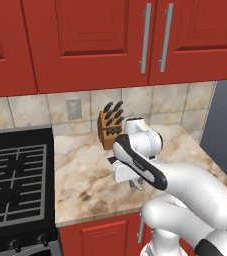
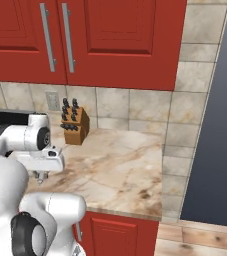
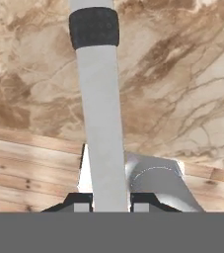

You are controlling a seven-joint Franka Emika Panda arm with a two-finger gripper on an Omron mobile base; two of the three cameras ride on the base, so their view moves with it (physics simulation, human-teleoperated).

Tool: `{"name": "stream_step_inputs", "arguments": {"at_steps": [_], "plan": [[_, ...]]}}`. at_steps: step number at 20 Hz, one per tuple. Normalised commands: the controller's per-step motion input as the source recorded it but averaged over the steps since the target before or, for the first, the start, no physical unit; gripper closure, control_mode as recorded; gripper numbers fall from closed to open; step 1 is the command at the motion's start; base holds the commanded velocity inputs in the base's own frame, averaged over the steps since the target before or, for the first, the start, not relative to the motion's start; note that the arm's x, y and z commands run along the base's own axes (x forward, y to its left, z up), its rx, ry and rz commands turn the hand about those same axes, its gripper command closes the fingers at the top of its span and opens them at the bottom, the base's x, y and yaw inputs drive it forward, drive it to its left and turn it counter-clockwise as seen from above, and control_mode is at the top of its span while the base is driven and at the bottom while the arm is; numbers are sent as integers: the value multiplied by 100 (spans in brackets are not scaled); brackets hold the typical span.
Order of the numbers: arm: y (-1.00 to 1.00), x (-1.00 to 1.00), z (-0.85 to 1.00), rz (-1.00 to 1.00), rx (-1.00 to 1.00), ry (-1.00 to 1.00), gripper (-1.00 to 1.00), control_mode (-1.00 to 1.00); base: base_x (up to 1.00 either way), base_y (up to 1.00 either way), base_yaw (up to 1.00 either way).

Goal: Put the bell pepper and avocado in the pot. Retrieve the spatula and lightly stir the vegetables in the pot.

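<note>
Spatula clamped upright in gripper, above marble counter near its front edge

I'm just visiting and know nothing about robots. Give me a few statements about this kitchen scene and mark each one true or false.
1. A knife block stands on the marble counter against the tiled wall. True.
2. The gripper is wide open with nothing in it. False: in the hand view its fingertips are shut on a long pale grey handle with a black band.
3. The cabinets above the counter are red. True.
4. A stove sits to the right of the counter. False: in the left base view it is on the left side.
5. The cabinet doors above hang open. False: they are closed.
</note>
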Motion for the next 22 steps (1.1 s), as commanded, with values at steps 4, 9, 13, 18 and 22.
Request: {"name": "stream_step_inputs", "arguments": {"at_steps": [4,9,13,18,22], "plan": [[-51,-75,100,8,7,0,100,-100,0,0,0],[-68,-83,100,13,6,0,100,-100,0,0,0],[-47,-66,100,17,0,0,100,-100,0,0,0],[-16,-38,68,6,0,-1,100,-100,0,0,0],[0,-5,1,0,0,0,100,-100,0,0,0]]}}
